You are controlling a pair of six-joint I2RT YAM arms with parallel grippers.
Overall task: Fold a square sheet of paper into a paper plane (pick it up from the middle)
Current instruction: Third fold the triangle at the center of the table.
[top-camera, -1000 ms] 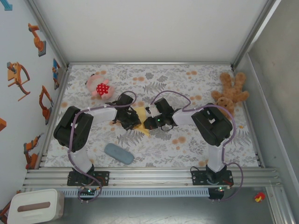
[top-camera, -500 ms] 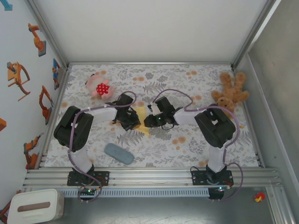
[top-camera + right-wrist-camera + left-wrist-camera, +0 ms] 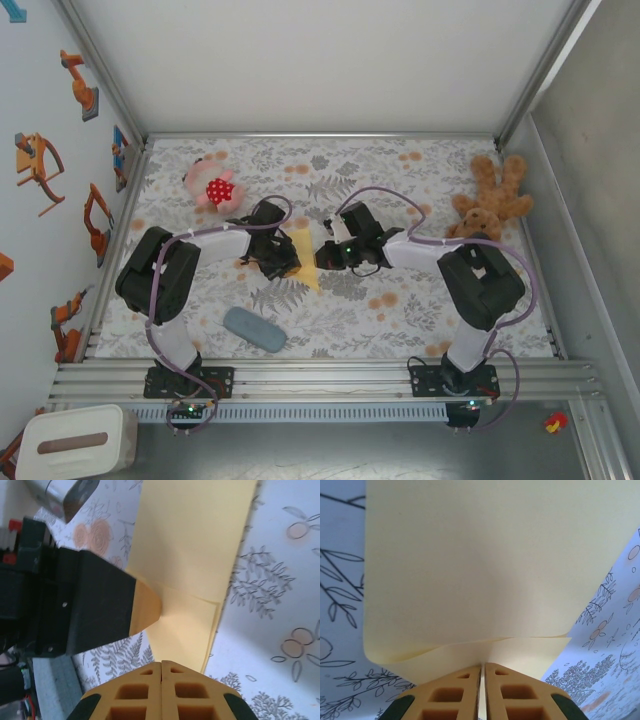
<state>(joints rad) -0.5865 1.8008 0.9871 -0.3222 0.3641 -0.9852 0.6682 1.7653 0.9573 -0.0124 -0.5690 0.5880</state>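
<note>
Two grippers meet over the middle of the flowered table [image 3: 420,320], so most of what could go wrong sits in that one small spot. On the left, the left gripper [image 3: 481,677] has its nearly shut fingers [image 3: 452,700] pressed down on the yellow sheet of paper [image 3: 303,258]. The sheet lies part folded between the two arms, one layer curling loosely over the other. That loose curl looks like the trouble: a pull from these fingertips could drag the layers askew and set a crooked crease, or tear so thin a sheet. To the right, the right gripper [image 3: 161,690] has its fingers pressed together just beside the paper's corner; whether they nip any of it I cannot tell. If they miss, the fold may spring open.
</note>
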